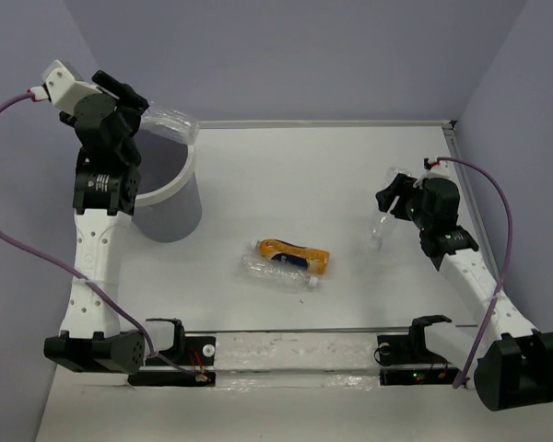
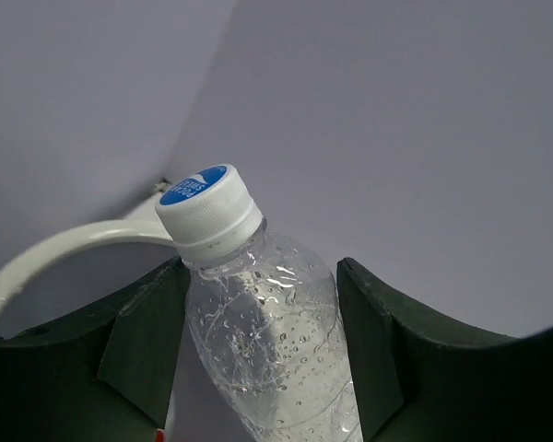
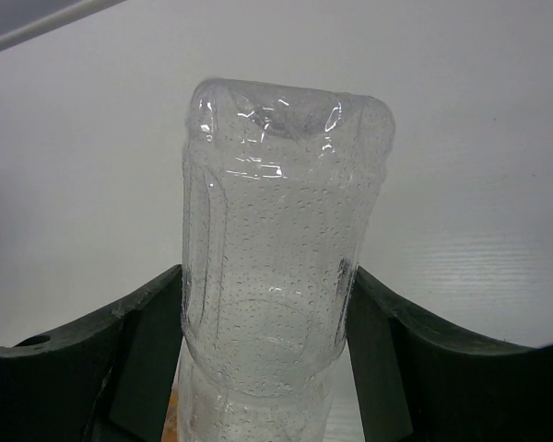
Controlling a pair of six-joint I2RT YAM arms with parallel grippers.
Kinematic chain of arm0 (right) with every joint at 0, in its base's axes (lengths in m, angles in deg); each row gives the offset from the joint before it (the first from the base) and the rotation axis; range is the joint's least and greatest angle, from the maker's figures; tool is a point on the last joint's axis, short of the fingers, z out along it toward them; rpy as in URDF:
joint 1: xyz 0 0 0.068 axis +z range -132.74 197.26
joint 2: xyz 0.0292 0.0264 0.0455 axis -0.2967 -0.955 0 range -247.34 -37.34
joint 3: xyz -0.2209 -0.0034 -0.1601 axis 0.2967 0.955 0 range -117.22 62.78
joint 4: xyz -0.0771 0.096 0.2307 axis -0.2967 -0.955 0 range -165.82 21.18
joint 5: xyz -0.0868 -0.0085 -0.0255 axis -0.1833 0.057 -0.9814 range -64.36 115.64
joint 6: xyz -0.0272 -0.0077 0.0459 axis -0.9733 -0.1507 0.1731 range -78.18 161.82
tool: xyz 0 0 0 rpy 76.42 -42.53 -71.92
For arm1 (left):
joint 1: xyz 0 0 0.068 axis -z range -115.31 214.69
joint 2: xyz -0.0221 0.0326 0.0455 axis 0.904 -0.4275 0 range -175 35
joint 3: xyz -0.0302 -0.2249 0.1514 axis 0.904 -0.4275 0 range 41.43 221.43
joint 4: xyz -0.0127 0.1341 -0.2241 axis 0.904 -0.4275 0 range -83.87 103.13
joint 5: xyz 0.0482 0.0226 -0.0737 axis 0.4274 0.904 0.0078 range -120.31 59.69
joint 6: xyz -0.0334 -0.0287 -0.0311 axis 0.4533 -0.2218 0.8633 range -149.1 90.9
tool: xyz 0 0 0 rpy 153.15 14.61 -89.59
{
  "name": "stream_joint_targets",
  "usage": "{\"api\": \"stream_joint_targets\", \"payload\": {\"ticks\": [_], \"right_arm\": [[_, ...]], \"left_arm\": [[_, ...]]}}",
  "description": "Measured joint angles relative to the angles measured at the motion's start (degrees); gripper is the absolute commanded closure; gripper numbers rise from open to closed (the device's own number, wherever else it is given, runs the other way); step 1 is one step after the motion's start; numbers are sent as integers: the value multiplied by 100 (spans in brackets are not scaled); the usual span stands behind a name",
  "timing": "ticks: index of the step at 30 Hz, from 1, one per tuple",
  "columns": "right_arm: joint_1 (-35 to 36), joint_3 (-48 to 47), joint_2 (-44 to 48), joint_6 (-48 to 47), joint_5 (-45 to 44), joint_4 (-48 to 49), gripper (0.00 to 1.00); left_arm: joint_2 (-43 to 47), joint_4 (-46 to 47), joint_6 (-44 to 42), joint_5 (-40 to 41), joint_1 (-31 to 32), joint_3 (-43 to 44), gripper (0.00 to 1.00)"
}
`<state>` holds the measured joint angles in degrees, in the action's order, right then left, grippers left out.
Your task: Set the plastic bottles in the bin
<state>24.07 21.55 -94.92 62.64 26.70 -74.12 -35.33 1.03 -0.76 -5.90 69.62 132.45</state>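
Left tool [image 2: 263, 318]: blue-capped bottle [image 1: 173, 124], over bin [image 1: 170, 210]; right tool [image 3: 267, 318]: clear bottle [image 3: 281, 230]

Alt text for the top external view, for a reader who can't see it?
The left end effector holds a clear bottle raised over the grey bin; the right end effector grips a second clear bottle above the table. An orange bottle and a third clear bottle lie together mid-table.

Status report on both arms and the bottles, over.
Left gripper shut on blue-capped bottle, above the bin. Right gripper shut on clear bottle. Orange bottle and second clear bottle side by side, not yet binned. Nothing blocking.
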Motion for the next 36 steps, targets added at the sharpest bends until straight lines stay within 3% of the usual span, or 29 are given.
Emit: {"api": "stream_joint_targets", "payload": {"ticks": [4,9,12,16,21,26,32,36], "right_arm": [[0,7,4,44,81,37,59],[0,44,52,136,127,122,58],[0,107,236,219,173,190,58],[0,111,570,518,603,444,58],[369,96,787,914,1016,979,58],[1674,-415,251,1003,863,1196,58],[3104,-1976,-1126,695,271,1340,58],[3910,-3698,-2409,323,-129,1530,58]], "left_arm": [[61,-13,-201,549,-612,-254,53],[186,509,-741,1438,-761,-999,48],[391,817,-1016,1687,-758,-1620,30],[584,1001,-1069,1613,-761,-2140,14],[960,1036,-957,927,-721,-2321,5],[1762,1078,-826,205,-433,-2326,3],[3088,1099,-557,-1097,101,-2575,3],[3958,1010,-245,-2022,107,-2841,3]]}}
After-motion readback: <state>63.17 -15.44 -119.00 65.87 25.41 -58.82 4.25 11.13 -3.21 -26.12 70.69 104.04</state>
